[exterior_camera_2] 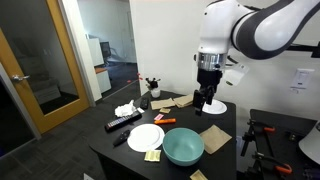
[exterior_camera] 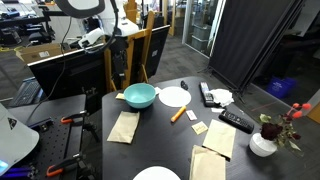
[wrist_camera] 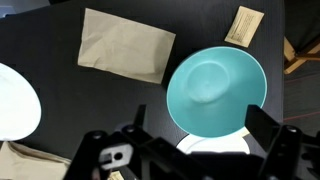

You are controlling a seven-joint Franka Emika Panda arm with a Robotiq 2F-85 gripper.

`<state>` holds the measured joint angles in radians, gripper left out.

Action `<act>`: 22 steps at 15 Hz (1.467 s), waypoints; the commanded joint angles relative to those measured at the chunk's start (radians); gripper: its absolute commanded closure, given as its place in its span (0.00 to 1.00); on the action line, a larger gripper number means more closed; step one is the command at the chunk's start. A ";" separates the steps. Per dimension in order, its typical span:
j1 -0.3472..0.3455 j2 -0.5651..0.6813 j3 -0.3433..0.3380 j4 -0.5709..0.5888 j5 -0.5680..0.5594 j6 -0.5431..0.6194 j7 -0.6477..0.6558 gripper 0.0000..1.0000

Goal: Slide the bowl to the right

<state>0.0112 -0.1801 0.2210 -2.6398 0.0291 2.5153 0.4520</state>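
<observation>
Teal bowl (wrist_camera: 216,92); white plate (exterior_camera: 174,97); tan napkin (wrist_camera: 126,44); black table (wrist_camera: 60,85)

In the wrist view a white plate (wrist_camera: 14,100) is cut off by the left edge. A second plate (wrist_camera: 215,146) shows only as a sliver below the bowl (wrist_camera: 215,88) — the dark body of the gripper (wrist_camera: 201,120) covers the rest. In an exterior view the near plate (exterior_camera: 157,175) runs off the bottom edge; in an exterior view the arm (exterior_camera_2: 262,28) runs off the right edge. The bits beside the remote (exterior_camera: 236,121) — too small to tell.
</observation>
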 commanded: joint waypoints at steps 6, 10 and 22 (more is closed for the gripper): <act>0.023 0.281 -0.091 0.065 0.003 0.194 -0.131 0.00; 0.037 0.298 -0.113 0.063 0.025 0.185 -0.177 0.00; 0.029 0.452 -0.131 0.163 0.058 0.205 -0.261 0.00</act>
<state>0.0330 0.2107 0.1061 -2.5239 0.0613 2.7039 0.2383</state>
